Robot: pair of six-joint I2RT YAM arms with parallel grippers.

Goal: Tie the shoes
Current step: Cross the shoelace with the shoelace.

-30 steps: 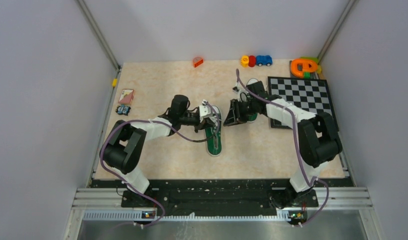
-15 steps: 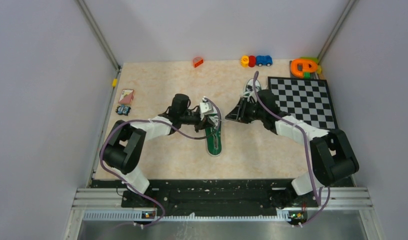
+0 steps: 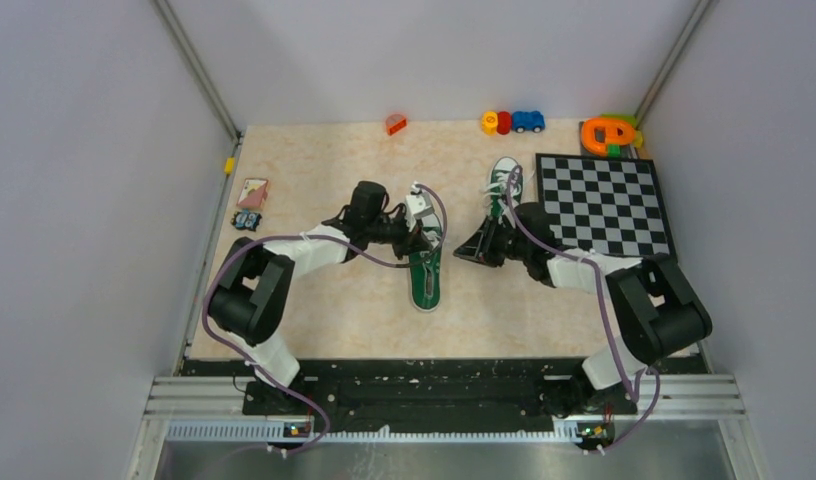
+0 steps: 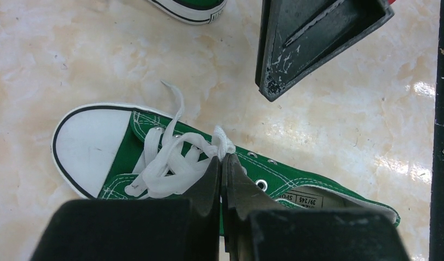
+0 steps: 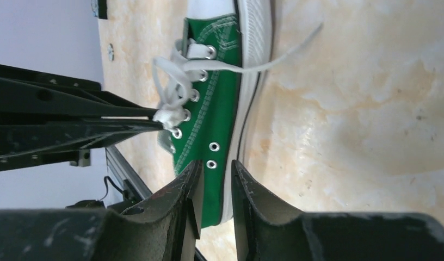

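Near shoe (image 3: 425,285): lace (image 4: 171,168) pinched in L claw (image 4: 221,161); R claw (image 5: 215,167) narrow, empty; checkerboard (image 3: 604,205) by far shoe (image 3: 501,182).

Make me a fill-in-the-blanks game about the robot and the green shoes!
1. The left gripper is shut on a white ____ of the near shoe.
2. The near shoe's toe cap is coloured ____.
3. The checkerboard lies on the ____ arm's side of the table, next to the far shoe.

Missing words: lace; white; right.
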